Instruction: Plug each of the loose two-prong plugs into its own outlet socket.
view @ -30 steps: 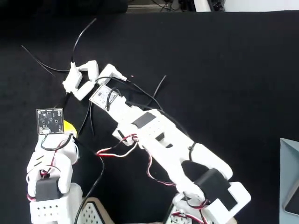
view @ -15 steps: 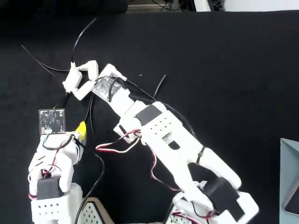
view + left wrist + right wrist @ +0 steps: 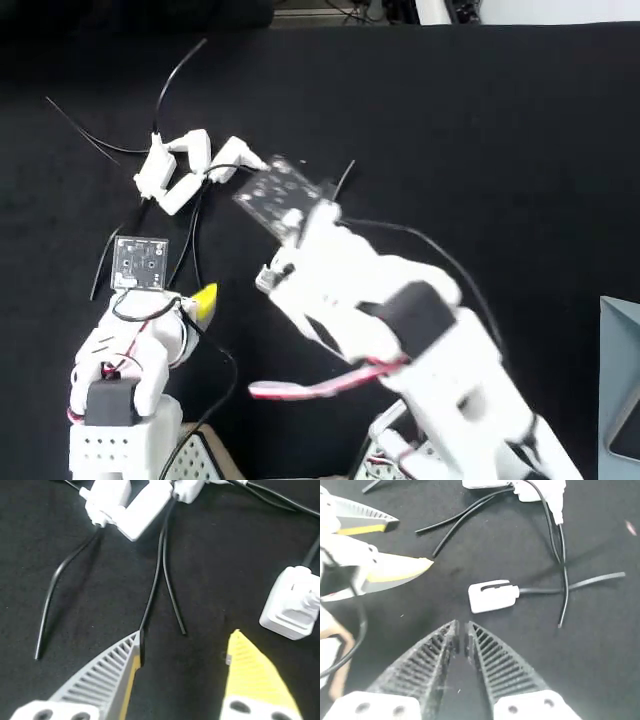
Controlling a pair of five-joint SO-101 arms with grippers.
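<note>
While the right gripper [image 3: 461, 625] hangs closed near the white rectangular plastic plug [image 3: 492, 596], the left gripper [image 3: 186, 636] gapes beside it.

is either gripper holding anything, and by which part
Nothing is held. The left gripper is open and empty; the right gripper is shut on nothing, short of the loose plug.

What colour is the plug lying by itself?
The rectangular plastic plug is white; see right wrist view.

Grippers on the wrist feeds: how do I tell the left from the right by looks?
The left gripper has one grey ribbed finger with a yellow edge and one solid yellow finger. The right gripper has two dark ribbed triangular fingers on white bases.
</note>
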